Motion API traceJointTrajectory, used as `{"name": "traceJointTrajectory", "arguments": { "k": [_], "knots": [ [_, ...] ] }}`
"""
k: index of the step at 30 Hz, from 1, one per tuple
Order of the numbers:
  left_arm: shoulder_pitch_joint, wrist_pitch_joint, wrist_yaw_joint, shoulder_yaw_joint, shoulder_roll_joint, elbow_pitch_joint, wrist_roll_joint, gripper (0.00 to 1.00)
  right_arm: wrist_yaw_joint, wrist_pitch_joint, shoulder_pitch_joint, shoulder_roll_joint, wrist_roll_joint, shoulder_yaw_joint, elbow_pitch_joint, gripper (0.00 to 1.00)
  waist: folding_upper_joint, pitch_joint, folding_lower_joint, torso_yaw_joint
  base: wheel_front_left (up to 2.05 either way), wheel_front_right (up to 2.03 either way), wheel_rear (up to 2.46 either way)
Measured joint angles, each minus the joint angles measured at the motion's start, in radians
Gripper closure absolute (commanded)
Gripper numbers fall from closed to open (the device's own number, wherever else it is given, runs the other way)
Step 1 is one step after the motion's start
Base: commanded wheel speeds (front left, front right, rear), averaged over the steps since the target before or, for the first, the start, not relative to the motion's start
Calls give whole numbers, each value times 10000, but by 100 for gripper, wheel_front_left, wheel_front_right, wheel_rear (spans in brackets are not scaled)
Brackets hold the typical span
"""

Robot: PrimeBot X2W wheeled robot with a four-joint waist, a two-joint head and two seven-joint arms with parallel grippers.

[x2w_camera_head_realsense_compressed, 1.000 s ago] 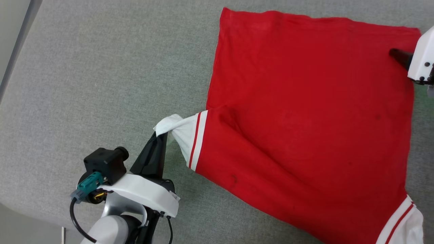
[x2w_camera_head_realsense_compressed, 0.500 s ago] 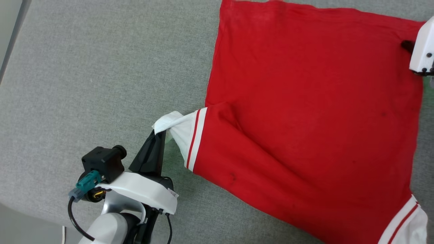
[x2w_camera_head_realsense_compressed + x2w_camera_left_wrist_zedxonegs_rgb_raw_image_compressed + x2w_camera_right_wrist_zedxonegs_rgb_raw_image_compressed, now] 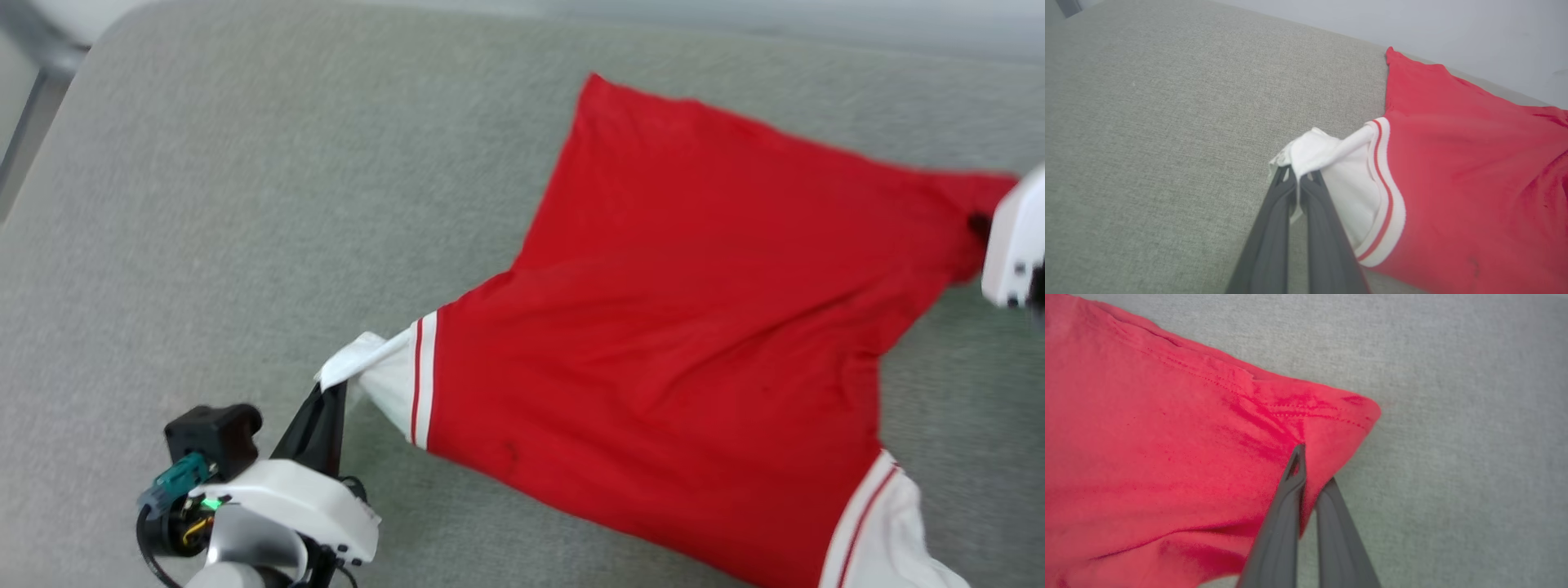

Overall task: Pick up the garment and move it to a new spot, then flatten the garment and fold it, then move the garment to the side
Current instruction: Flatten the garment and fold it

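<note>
The garment (image 3: 678,327), a bright red top with white striped sleeve ends, lies spread over the grey fabric surface (image 3: 245,204). My left gripper (image 3: 331,392) is shut on the white sleeve cuff (image 3: 1314,151) at the garment's left side, the cloth bunched over the fingertips. At the right edge of the head view my right gripper (image 3: 980,224) is shut on the garment's red hem corner (image 3: 1331,424), which is pulled up and creased around the fingers (image 3: 1290,498). A second white sleeve (image 3: 878,539) hangs at the lower right.
The grey surface extends wide to the left and front of the garment. Its far edge meets a pale wall (image 3: 1453,28). A dark frame piece (image 3: 33,90) shows at the upper left corner.
My right gripper has shut on the hem corner. The garment is pulled taut and partly lifted between both grippers. The head view has shifted, showing the surface's far edge.
</note>
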Motion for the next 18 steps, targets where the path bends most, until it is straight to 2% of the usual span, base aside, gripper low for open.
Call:
{"name": "traceJointTrajectory", "arguments": {
  "k": [7,12,15,18],
  "knots": [
    [747,336,366,282,347,121,-192,100,0,-468,2598,-268,604,-468,-1275,100,0,-922,-1,-814,0,0,0],
    [1232,612,646,320,520,372,-251,100,0,-489,4890,-184,894,-1419,-2589,100,0,-1531,-1,-1387,0,0,0],
    [1365,715,665,305,522,489,-282,100,0,-477,6355,151,807,-2345,-3348,100,0,-1855,-2,-1655,0,0,0],
    [1489,775,662,305,497,681,-445,100,0,-290,7823,897,531,-3164,-4192,100,0,-2117,-2,-1851,0,0,0]
  ]
}}
